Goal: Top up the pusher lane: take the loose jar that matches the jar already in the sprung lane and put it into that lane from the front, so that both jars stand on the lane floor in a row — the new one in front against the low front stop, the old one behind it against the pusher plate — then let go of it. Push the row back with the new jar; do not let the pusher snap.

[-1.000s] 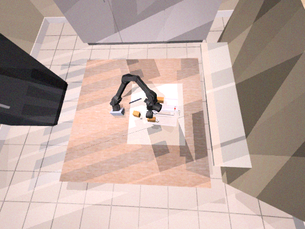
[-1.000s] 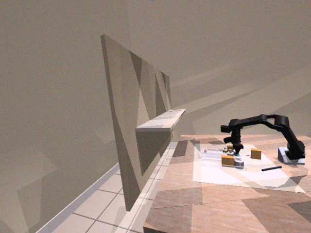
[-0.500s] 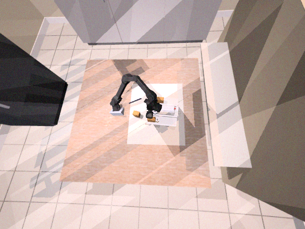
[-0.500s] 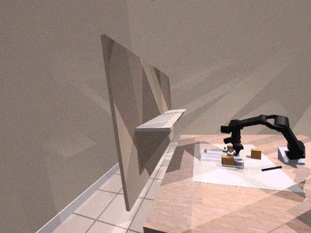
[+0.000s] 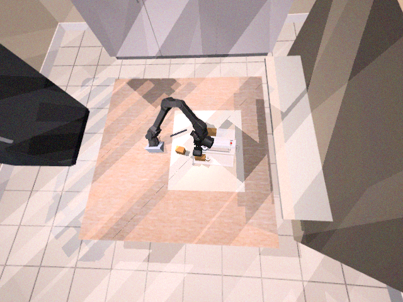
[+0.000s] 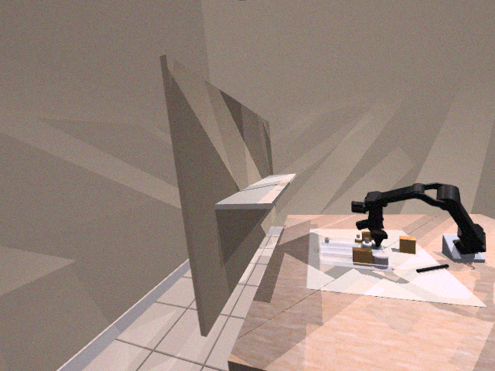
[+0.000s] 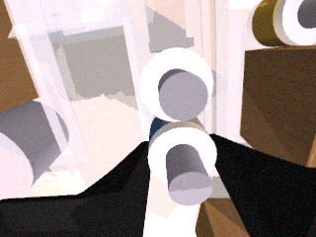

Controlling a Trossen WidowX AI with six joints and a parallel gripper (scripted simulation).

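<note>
My gripper (image 7: pixel 178 143) (image 6: pixel 379 244) points down at the front of the sprung lane (image 5: pixel 221 145), shut on a jar (image 7: pixel 187 165) with a white shoulder, grey cap and a dark blue and olive body. A second jar (image 7: pixel 183 94) (image 6: pixel 366 243) (image 5: pixel 204 148) with the same white shoulder and grey cap stands directly behind it in the lane. Their outlines meet in the wrist view; whether they touch is unclear. The held jar's base and the front stop are hidden, so its height over the lane floor cannot be told. A red mark (image 5: pixel 231 143) shows at the lane's rear.
An olive jar (image 7: pixel 267 25) (image 5: pixel 207 158) and a brown box (image 7: pixel 276 94) (image 5: pixel 199 157) are in the lane on one side. A grey cylinder (image 7: pixel 37 133) (image 6: pixel 380 261) and brown box (image 6: pixel 362 255) (image 5: pixel 211 131) are on the other. An orange box (image 5: pixel 180 150) and black rod (image 5: pixel 178 133) lie in front.
</note>
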